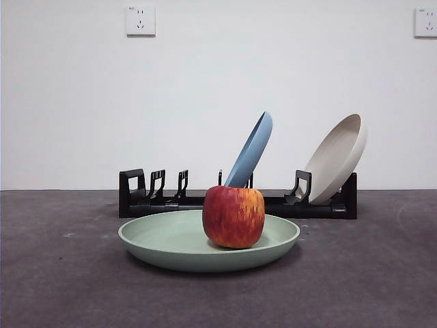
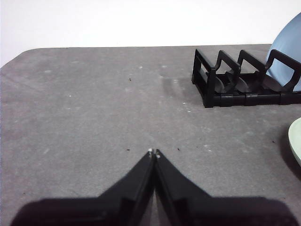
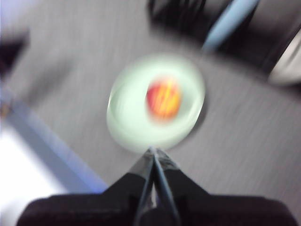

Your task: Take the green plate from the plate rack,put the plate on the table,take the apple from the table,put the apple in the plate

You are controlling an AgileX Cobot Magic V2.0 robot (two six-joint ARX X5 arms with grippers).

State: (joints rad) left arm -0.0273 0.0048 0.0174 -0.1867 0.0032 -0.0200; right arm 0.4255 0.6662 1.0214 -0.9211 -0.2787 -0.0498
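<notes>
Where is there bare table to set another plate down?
Bare table lies beside the plate rack's empty end, near the left pincer. Crowded: the green plate holding the apple sits right before the rack.

- The front view is sharp and evenly lit, with a bright white wall (image 1: 218, 82) and no glare.
- A soft, faint shadow lies on the worktop (image 1: 68, 287) under the green plate (image 1: 171, 239).
- The left wrist view is clear; the plate rack (image 2: 235, 84) casts a pale shadow beside itself.
- The right wrist view is heavily smeared by blur: the apple (image 3: 163, 98) is a fuzzy blot, and one corner is washed out white.
</notes>
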